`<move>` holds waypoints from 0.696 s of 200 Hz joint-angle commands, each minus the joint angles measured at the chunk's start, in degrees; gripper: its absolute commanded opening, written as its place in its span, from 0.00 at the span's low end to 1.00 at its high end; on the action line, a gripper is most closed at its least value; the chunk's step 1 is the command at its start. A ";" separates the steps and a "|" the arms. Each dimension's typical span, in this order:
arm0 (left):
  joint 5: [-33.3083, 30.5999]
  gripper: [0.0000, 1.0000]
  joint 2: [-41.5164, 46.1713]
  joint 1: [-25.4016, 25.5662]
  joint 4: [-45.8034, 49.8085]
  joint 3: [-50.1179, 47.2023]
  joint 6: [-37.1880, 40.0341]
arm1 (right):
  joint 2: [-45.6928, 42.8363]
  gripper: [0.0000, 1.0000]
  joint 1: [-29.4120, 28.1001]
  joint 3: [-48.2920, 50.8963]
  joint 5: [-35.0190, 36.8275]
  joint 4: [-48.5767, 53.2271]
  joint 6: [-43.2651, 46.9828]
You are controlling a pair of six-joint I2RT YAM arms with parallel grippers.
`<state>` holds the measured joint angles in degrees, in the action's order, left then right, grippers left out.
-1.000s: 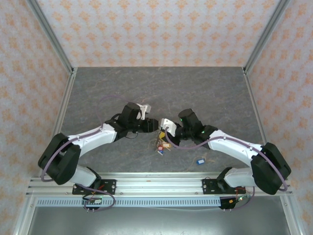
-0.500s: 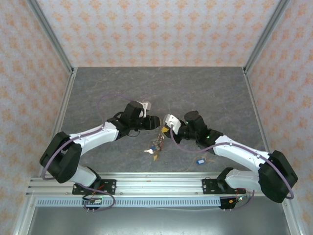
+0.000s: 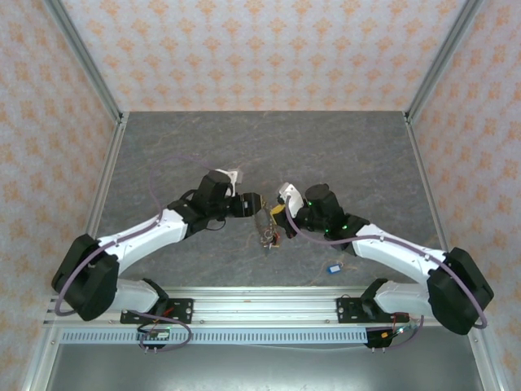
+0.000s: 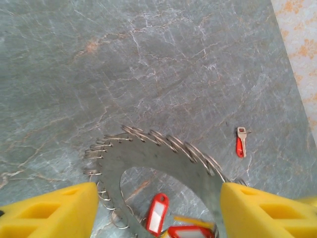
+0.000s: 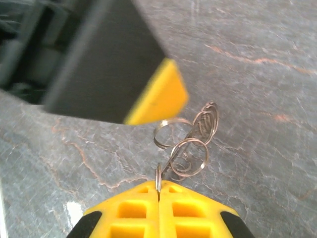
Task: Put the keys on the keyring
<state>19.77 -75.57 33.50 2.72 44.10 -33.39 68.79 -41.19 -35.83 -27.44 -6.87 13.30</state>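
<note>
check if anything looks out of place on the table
Two stray keys lie on the grey table, apart from the flat toothed grey keyring: a small silver key with a red oblong tag, and a blue-tagged key on the table's right side.

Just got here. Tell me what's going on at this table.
Two robot arms are working on the keyring mid-table. The right claw is shut on its rim. The left claw is open, its yellow fingers on either side of the ring. Through its hole, red-tagged keys show, seemingly already attached. A loose red-tagged key and a blue-tagged key lie apart on the table.
</note>
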 commanded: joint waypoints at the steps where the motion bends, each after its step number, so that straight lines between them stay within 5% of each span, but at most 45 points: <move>1: -6.09 0.74 4.37 0.01 2.70 -1.97 0.76 | 1.22 0.00 0.23 -3.61 4.59 0.10 -6.43; 36: -6.84 0.80 6.70 0.08 5.21 -1.67 2.45 | 2.22 0.00 0.53 -5.32 7.95 3.96 -13.41; 139: 1.12 0.80 3.47 5.81 5.28 0.44 10.77 | 3.68 0.00 1.02 -7.76 -2.75 5.18 -19.67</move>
<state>19.29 -70.76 37.28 6.92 43.03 -26.85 72.07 -40.45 -41.17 -28.38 -0.86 -4.10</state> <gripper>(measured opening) 0.813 0.043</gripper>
